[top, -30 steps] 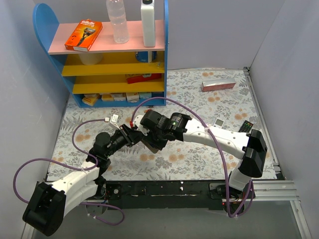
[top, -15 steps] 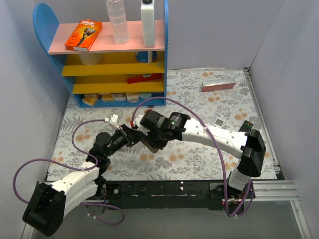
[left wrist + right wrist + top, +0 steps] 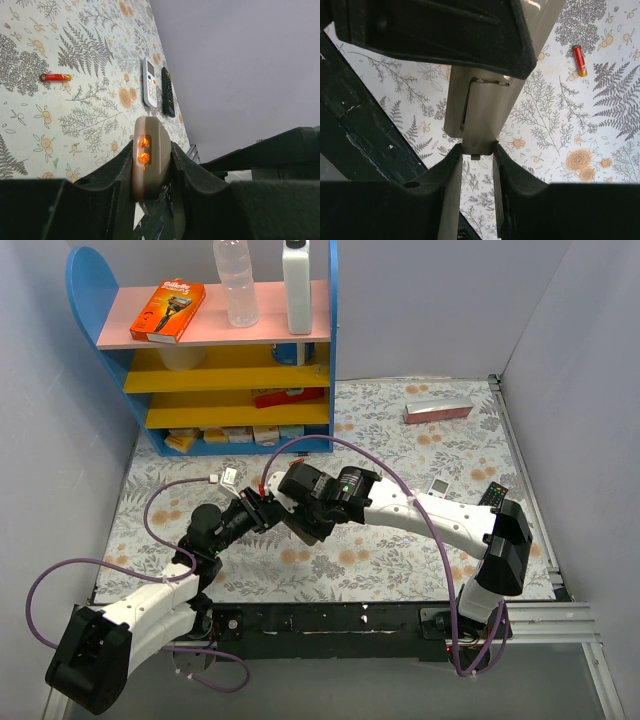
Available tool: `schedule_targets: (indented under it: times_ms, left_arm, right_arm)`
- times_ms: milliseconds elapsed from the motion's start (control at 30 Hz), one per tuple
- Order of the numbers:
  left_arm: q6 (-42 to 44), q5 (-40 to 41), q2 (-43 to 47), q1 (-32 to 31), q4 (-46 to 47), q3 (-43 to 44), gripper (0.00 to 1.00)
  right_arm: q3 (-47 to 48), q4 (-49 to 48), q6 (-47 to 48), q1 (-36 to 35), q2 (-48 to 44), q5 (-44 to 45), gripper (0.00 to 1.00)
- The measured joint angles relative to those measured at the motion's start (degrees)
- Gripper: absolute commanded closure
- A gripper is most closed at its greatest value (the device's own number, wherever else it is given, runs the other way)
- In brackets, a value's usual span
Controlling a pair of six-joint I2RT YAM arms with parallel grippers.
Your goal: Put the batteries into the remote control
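The right arm has slid a tiny bit toward the left arm since the earlier picture. The left arm has stayed where it was. The two tools meet over the flowery paper-covered counter [image 3: 400,560].

The left tool [image 3: 151,152] is closed on the grey-beige squared-off plastic remote control [image 3: 159,172]. One black finger [image 3: 122,165] presses on each long side. The remote control is up in the air, standing on its edge between the fingers. From the left wrist, two small orange dots show on its thin end.

The right tool [image 3: 477,160] is closed on the battery cover of the remote control. Its two fingertips sit close together and pinch the cover. From the right wrist, the back of the remote control faces the camera and shows a long sunken slot.

A tiny red cylinder battery with a gold end [image 3: 579,60] lies flat on the counter. It is out past both tools, off to one side, and well apart from them. No tool touches it.

Far ahead of the left tool, a slim white round-ended remote [image 3: 149,82] and a long black remote [image 3: 168,92] lie side by side on the counter.
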State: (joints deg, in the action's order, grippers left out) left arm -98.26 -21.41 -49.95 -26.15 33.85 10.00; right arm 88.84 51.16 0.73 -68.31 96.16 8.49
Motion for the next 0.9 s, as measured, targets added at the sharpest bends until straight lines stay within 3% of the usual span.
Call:
schedule_targets:
  times_ms: [900]
  left_arm:
    - [2.95, 0.04, 1.73, 0.0, -3.52, 1.84, 1.0]
  right_arm:
    - [3.21, 2.78, -0.11, -1.09, 1.53, 4.17, 0.99]
